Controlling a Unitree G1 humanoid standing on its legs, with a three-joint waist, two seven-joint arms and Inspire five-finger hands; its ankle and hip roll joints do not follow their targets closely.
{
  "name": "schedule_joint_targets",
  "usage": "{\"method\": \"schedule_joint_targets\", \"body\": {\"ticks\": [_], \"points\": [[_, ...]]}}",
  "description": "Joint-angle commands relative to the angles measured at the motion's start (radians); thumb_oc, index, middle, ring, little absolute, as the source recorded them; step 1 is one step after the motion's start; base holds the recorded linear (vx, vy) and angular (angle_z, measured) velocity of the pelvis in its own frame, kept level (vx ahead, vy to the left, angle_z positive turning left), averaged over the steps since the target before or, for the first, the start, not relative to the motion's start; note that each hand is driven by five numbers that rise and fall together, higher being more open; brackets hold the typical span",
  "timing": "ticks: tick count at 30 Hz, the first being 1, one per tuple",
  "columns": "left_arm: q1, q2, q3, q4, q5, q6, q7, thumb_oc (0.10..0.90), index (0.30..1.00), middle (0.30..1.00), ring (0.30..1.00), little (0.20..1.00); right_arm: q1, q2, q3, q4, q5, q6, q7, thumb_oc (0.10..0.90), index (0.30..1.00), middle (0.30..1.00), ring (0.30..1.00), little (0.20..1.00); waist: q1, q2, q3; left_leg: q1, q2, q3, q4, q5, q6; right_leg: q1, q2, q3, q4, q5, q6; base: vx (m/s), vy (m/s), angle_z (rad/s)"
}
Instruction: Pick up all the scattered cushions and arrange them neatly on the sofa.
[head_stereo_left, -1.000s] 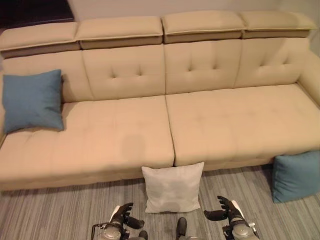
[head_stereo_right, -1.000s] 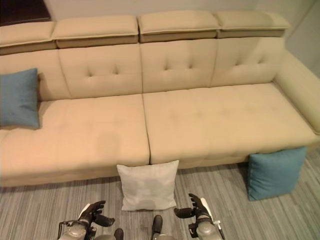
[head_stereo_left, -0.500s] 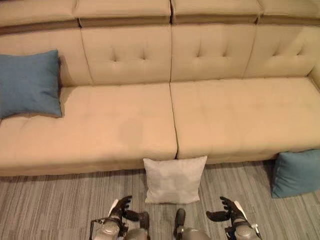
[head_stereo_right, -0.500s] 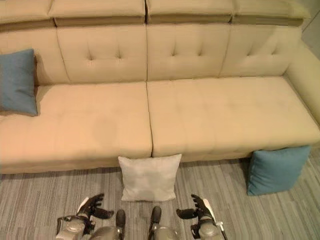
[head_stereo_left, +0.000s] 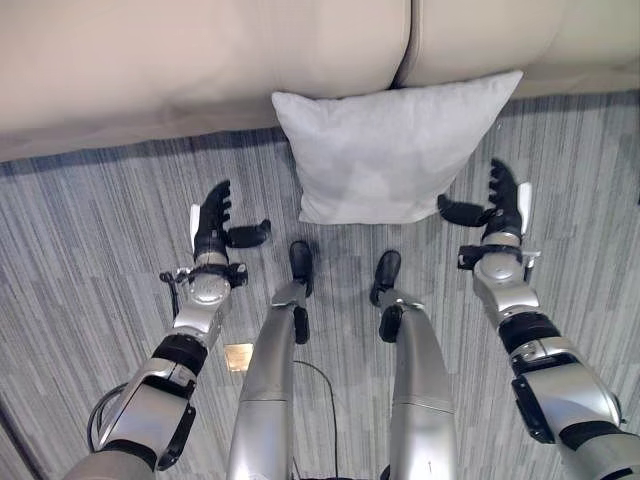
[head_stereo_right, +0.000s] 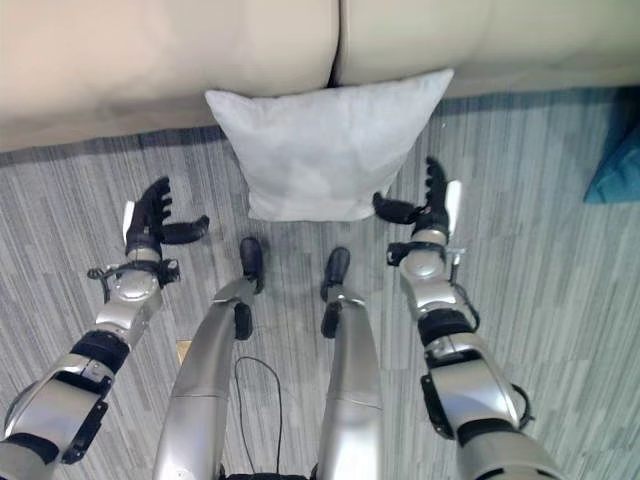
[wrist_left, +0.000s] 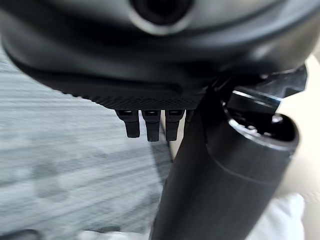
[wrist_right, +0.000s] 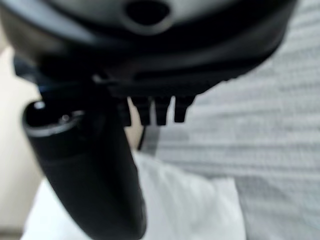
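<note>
A pale grey cushion (head_stereo_left: 395, 150) leans against the front of the beige sofa (head_stereo_left: 200, 60) on the striped grey carpet. My right hand (head_stereo_left: 503, 205) is open beside the cushion's lower right corner, thumb pointing toward it, a small gap between. Left of the cushion my left hand (head_stereo_left: 212, 225) is open above the carpet, farther from it. The grey cushion (wrist_right: 190, 200) also shows past my right hand's thumb (wrist_right: 90, 170). A blue cushion (head_stereo_right: 620, 160) peeks in at the right edge on the floor.
The sofa's seat front runs along the top, with the seam (head_stereo_left: 405, 50) between its two seat sections just above the grey cushion. Striped carpet (head_stereo_left: 90, 260) spreads to both sides of the arms.
The camera has tilted down and moved closer, so the sofa back and the blue cushion on the seat have left the picture. Both hands have reached forward toward the grey cushion's sides.
</note>
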Motion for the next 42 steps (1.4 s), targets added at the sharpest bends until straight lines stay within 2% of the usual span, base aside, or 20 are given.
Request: {"method": "schedule_joint_targets", "body": {"ticks": [1,5,8,11,15,19,22,23,24,25,30,35,40,41,42], "points": [[0.088,-0.029,0.017,-0.001,0.01,-0.056,0.053,0.8,0.9,0.9,0.9,0.9,0.147,-0.024,0.017,-0.06,0.023,-0.065,-0.076,0.8,0.9,0.9,0.9,0.9,-0.008,0.02,-0.213,-0.048,0.001,-0.104,0.005,-0.072,-0.027,0.018,0.008,0.005,-0.029,-0.036,0.039,0.0,0.0,0.0],[0.026,-0.037,-0.013,-0.008,0.008,-0.059,0.063,0.8,0.9,0.9,0.9,0.9,0.115,-0.032,0.035,-0.093,0.02,-0.08,-0.085,0.8,0.9,0.9,0.9,0.9,-0.021,0.017,-0.221,-0.104,-0.005,-0.115,0.015,-0.071,-0.024,-0.049,0.015,0.013,-0.005,-0.031,0.043,0.01,-0.002,0.0],[-0.001,-0.04,-0.022,-0.007,0.002,-0.06,0.057,0.8,0.9,0.9,0.9,0.9,0.09,-0.039,0.051,-0.081,0.042,-0.087,-0.063,0.8,0.9,0.9,0.9,0.9,-0.022,0.016,-0.223,-0.108,-0.004,-0.114,-0.002,-0.067,-0.026,-0.057,0.015,0.013,-0.018,-0.028,0.044,-0.01,-0.012,0.0],[-0.073,-0.033,-0.047,0.005,-0.011,-0.06,0.048,0.8,0.9,0.9,0.9,0.9,0.003,-0.05,0.098,-0.046,0.108,-0.099,-0.015,0.8,0.9,0.9,0.9,0.9,-0.02,0.01,-0.227,-0.149,-0.009,-0.122,-0.004,-0.057,-0.027,-0.096,0.019,0.012,-0.018,-0.018,0.051,-0.02,-0.048,0.01],[-0.131,-0.03,-0.067,0.02,-0.026,-0.06,0.044,0.8,0.9,0.9,0.9,0.9,-0.083,-0.054,0.151,-0.02,0.134,-0.103,0.003,0.8,0.9,0.9,0.9,0.9,-0.015,0.012,-0.234,-0.19,-0.013,-0.126,0.016,-0.054,-0.028,-0.14,0.019,0.015,0.004,-0.014,0.054,0.0,-0.001,0.02],[-0.271,-0.035,-0.112,0.057,-0.09,-0.077,0.04,0.8,0.9,0.9,0.9,0.9,-0.261,-0.001,0.256,-0.021,0.195,-0.117,0.017,0.8,0.9,0.9,0.9,0.9,-0.009,0.014,-0.248,-0.267,-0.02,-0.124,0.053,-0.054,-0.025,-0.218,0.015,0.021,0.045,-0.014,0.056,0.01,0.001,0.03],[-0.307,-0.052,-0.116,0.055,-0.126,-0.084,0.038,0.8,0.9,0.9,0.9,0.9,-0.303,0.021,0.288,-0.036,0.212,-0.123,0.02,0.8,0.9,0.9,0.9,0.9,-0.008,0.015,-0.252,-0.291,-0.024,-0.125,0.068,-0.054,-0.024,-0.238,0.012,0.023,0.058,-0.016,0.056,0.01,0.003,0.02],[-0.326,-0.062,-0.123,0.043,-0.142,-0.089,0.037,0.8,0.9,0.9,0.9,0.9,-0.324,0.034,0.306,-0.056,0.222,-0.124,0.023,0.613,0.62,0.62,0.62,0.62,-0.007,0.015,-0.253,-0.298,-0.025,-0.127,0.071,-0.054,-0.023,-0.247,0.012,0.024,0.064,-0.016,0.056,0.0,0.0,0.0],[-0.358,-0.082,-0.132,0.018,-0.159,-0.099,0.034,0.497,0.446,0.446,0.446,0.446,-0.355,0.048,0.328,-0.095,0.222,-0.133,0.028,0.4,0.3,0.3,0.3,0.3,-0.006,0.017,-0.256,-0.308,-0.027,-0.123,0.079,-0.055,-0.022,-0.258,0.012,0.024,0.07,-0.016,0.057,0.0,0.0,0.0],[-0.367,-0.087,-0.132,0.009,-0.164,-0.106,0.035,0.4,0.3,0.3,0.3,0.3,-0.362,0.055,0.336,-0.11,0.217,-0.138,0.029,0.4,0.3,0.3,0.3,0.3,-0.007,0.018,-0.259,-0.315,-0.029,-0.123,0.082,-0.056,-0.021,-0.265,0.013,0.025,0.075,-0.017,0.058,0.02,0.036,-0.03],[-0.368,-0.119,-0.11,-0.064,-0.213,-0.139,0.038,0.4,0.3,0.3,0.3,0.3,-0.359,0.074,0.35,-0.187,0.178,-0.154,0.032,0.4,0.3,0.3,0.3,0.3,-0.009,0.015,-0.277,-0.318,-0.034,-0.124,0.077,-0.054,-0.02,-0.271,0.016,0.025,0.075,-0.015,0.061,0.0,0.006,0.0],[-0.308,-0.117,-0.094,-0.142,-0.192,-0.145,0.032,0.4,0.3,0.3,0.3,0.3,-0.288,0.066,0.329,-0.254,0.132,-0.163,0.04,0.4,0.3,0.3,0.3,0.3,-0.011,0.016,-0.299,-0.284,-0.036,-0.126,0.038,-0.048,-0.02,-0.24,0.019,0.022,0.048,-0.01,0.064,0.0,0.0,0.0],[-0.19,-0.109,-0.07,-0.245,-0.137,-0.138,0.0,0.4,0.3,0.3,0.3,0.3,-0.138,0.05,0.259,-0.352,0.057,-0.168,0.052,0.4,0.3,0.3,0.3,0.3,-0.012,0.022,-0.305,-0.15,-0.028,-0.135,-0.059,-0.029,-0.028,-0.113,0.022,0.009,-0.033,0.003,0.071,-0.01,-0.008,0.0],[-0.124,-0.107,-0.052,-0.298,-0.115,-0.139,-0.015,0.4,0.3,0.3,0.3,0.3,-0.049,0.05,0.217,-0.413,0.03,-0.179,0.06,0.4,0.3,0.3,0.3,0.3,-0.012,0.023,-0.302,-0.071,-0.027,-0.14,-0.108,-0.019,-0.036,-0.036,0.023,0.002,-0.07,0.009,0.073,-0.02,-0.073,0.06],[-0.098,-0.108,-0.049,-0.316,-0.102,-0.139,-0.026,0.4,0.3,0.3,0.3,0.3,-0.012,0.051,0.2,-0.436,0.024,-0.184,0.064,0.4,0.3,0.3,0.3,0.3,-0.011,0.022,-0.303,-0.034,-0.027,-0.143,-0.13,-0.015,-0.041,-0.003,0.021,-0.003,-0.087,0.011,0.075,-0.02,-0.092,0.15]]}}
